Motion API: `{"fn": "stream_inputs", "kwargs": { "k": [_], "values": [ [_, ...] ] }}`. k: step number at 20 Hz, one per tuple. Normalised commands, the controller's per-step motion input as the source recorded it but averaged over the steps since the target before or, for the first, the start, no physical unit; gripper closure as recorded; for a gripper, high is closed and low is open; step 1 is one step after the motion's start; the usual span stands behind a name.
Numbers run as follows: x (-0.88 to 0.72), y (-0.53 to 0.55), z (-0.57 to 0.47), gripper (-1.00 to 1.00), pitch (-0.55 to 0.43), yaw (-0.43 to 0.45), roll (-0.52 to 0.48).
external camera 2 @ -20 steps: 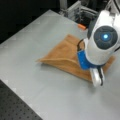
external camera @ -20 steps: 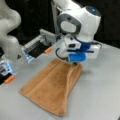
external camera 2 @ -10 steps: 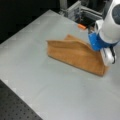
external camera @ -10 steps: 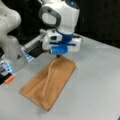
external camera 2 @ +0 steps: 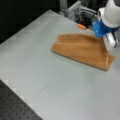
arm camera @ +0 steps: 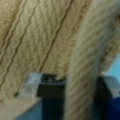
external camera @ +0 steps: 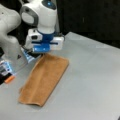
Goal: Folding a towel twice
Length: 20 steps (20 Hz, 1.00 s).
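Note:
The orange-brown towel (external camera: pixel 45 77) lies on the grey table (external camera: pixel 95 75) as a long narrow strip, one layer folded over another. In both front views my gripper (external camera: pixel 43 51) sits low over the strip's far end (external camera 2: pixel 106 58), touching the cloth. The wrist view is filled by the towel (arm camera: pixel 45 37). A bunched edge of it (arm camera: pixel 82 65) runs down between my dark fingers (arm camera: pixel 51 97), which are shut on it.
A small hard orange piece (external camera: pixel 9 79) lies beside the arm's white base (external camera: pixel 12 47); it also shows behind the towel as the orange piece (external camera 2: pixel 81 26). A metal frame (external camera 2: pixel 75 10) stands at the table's back. A black perforated board (external camera 2: pixel 17 107) borders the near corner.
My gripper has moved left in a front view, drawing the towel's edge across. The towel went from a wide wedge to a narrow strip.

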Motion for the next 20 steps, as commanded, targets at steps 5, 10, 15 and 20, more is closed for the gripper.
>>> {"fn": "stream_inputs", "kwargs": {
  "k": [5,10,15,20],
  "values": [
    [0.36,0.4,-0.18,1.0,-0.11,-0.08,0.226],
    [0.59,0.45,-0.13,1.0,-0.029,-0.046,0.118],
    [0.54,0.31,0.02,1.0,0.053,-0.08,0.071],
    [0.17,0.2,-0.02,1.0,0.057,-0.116,0.093]
  ]
}}
